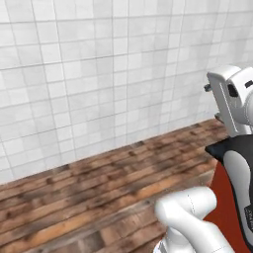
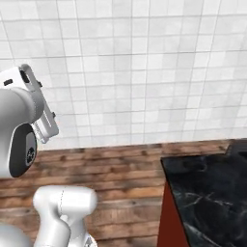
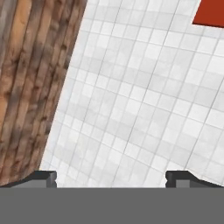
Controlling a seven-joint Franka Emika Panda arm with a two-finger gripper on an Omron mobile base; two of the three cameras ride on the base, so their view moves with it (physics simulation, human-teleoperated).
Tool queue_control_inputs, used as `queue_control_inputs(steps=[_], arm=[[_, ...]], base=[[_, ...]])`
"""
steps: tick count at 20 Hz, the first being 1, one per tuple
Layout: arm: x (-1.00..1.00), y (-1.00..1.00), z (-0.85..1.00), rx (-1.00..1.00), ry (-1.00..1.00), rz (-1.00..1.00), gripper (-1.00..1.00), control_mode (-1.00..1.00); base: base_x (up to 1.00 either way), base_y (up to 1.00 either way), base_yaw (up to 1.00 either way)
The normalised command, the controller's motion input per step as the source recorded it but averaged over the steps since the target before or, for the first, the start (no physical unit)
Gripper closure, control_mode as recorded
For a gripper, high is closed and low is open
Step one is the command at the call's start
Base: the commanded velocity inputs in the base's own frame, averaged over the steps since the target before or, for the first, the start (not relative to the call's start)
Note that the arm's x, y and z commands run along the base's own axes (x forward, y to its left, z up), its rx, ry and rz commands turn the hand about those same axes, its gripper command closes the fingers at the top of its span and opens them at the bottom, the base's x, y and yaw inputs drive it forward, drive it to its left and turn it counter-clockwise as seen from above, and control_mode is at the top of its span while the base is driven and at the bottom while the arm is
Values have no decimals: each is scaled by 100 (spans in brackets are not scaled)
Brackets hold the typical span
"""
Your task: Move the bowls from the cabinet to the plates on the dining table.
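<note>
In the hand view my gripper [image 3: 111, 178] is open, its two dark fingertips [image 3: 43, 177] standing wide apart with nothing between them. It faces a white tiled wall. The bowls and the plates are out of view. A corner of the dining table [image 2: 207, 193], black marble with white veining over a red front, lies at the lower right of the right base view, and its bare top carries nothing on the part I see. The table's edge [image 1: 223, 148] also shows behind my arm in the left base view. A red corner [image 3: 210, 13] sits at the top right of the hand view; too little shows to tell whether it is the cabinet.
A white tiled wall [image 1: 99, 84] fills the background, and a wooden plank floor [image 1: 99, 192] stretches below it. My white arm [image 1: 192, 217] rises at the lower right of the left base view and at the left [image 2: 19, 125] of the right base view.
</note>
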Motion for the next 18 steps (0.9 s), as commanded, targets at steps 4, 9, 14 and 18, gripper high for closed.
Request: queue_control_inputs(steps=[4, 9, 14, 18], arm=[[0, 0, 0, 0, 0, 0, -100, 100], [0, 0, 0, 0, 0, 0, -100, 100], [0, 0, 0, 0, 0, 0, -100, 100], [0, 0, 0, 0, 0, 0, -100, 100]], base=[[87, 11, 24], [84, 12, 24], [80, 16, 25], [58, 34, 26]])
